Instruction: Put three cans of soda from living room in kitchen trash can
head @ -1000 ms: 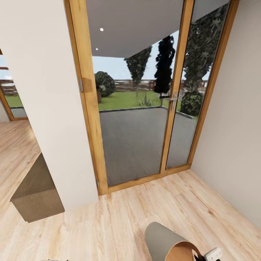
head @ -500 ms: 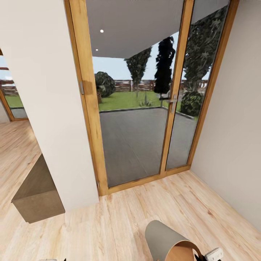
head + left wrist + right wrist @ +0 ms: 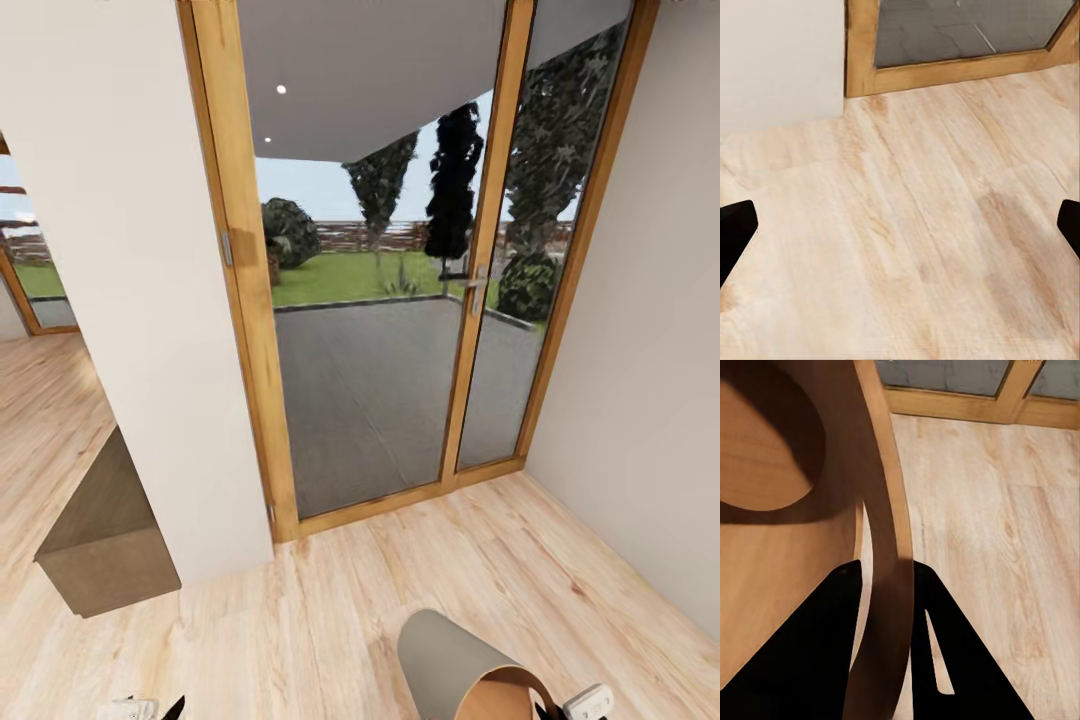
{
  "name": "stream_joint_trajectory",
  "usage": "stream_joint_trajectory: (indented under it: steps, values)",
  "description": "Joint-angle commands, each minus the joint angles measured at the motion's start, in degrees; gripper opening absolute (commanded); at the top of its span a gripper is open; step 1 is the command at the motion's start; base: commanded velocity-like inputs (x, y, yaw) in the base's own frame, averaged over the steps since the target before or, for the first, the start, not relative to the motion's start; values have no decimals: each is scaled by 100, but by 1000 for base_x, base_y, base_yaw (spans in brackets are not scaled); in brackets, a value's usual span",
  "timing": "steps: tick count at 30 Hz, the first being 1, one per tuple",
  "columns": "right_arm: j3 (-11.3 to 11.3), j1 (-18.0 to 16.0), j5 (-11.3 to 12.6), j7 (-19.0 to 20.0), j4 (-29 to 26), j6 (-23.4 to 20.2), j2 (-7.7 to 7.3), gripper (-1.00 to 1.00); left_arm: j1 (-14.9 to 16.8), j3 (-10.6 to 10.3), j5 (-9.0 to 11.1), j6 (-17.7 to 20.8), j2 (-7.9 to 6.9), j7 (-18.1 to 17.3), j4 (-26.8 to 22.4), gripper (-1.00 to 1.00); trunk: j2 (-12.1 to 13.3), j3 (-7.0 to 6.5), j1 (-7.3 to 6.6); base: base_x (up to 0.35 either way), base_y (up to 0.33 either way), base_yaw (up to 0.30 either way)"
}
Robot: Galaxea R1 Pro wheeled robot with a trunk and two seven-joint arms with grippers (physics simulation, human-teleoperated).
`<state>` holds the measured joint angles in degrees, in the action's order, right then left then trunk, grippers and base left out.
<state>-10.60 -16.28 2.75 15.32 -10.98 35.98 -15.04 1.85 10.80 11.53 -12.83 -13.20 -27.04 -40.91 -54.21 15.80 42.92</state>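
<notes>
A: Starting with the head view — what's up front?

B: Glass door (image 3: 385, 300) in a wood frame, patio and lawn beyond. White wall (image 3: 110, 280) on the left, a brown cabinet (image 3: 105, 535) at its foot, light plank floor (image 3: 330, 590). Bin (image 3: 455, 660) sits at the bottom edge, tilted, pale grey outside, coppery inside showing. Right gripper (image 3: 588, 703) pokes in as a white bit just beside the bin's rim; left gripper (image 3: 150, 708) barely peeks in at the bottom left.

A: Left wrist?

B: Bare floor (image 3: 915, 225), the door frame (image 3: 945, 71) and a piece of wall (image 3: 780, 60) beyond. Left gripper (image 3: 900, 229) — black fingertips (image 3: 735, 229) sit at opposite edges of the picture, spread wide, nothing between them.

A: Right wrist?

B: Bin (image 3: 787, 510) up close — brown inside, round bottom visible, no cans seen in the part that shows. Right gripper (image 3: 883, 607) pinches the bin's rim: one black finger (image 3: 817, 645) inside the wall, the other outside, both touching it. Floor (image 3: 997, 510) and the door frame's lower edge (image 3: 975, 409) beyond.
</notes>
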Motion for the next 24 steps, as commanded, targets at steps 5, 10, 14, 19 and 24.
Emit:
stream_joint_trajectory:
  steps: [5, 10, 14, 19, 24]
  values:
    - [61, -6, 32, 41, -169, -12, 27, -100, -24, 156, 200, 709, -9, -3, -883, 100, 202, -91, -111, 0, 0, 0]
    - [66, -7, 40, 30, -269, -30, 49, -100, -29, 325, 247, 1403, 20, 3, -1620, 100, 282, -111, -155, 0, 0, 0]
    - [67, -7, 35, 25, -287, -30, 59, -100, -15, 351, 195, 1277, 42, 26, -1437, 100, 282, -104, -155, 0, 2, 0]
    - [67, -7, 33, -1, -290, -38, 70, -100, -11, 330, 185, 682, 48, 23, -896, 100, 282, -102, -155, -65, 165, 3]
    - [60, -2, 32, -36, -284, -45, 78, -100, -12, 327, 181, 608, 53, 23, -820, 100, 282, -91, -155, -104, 250, 93]
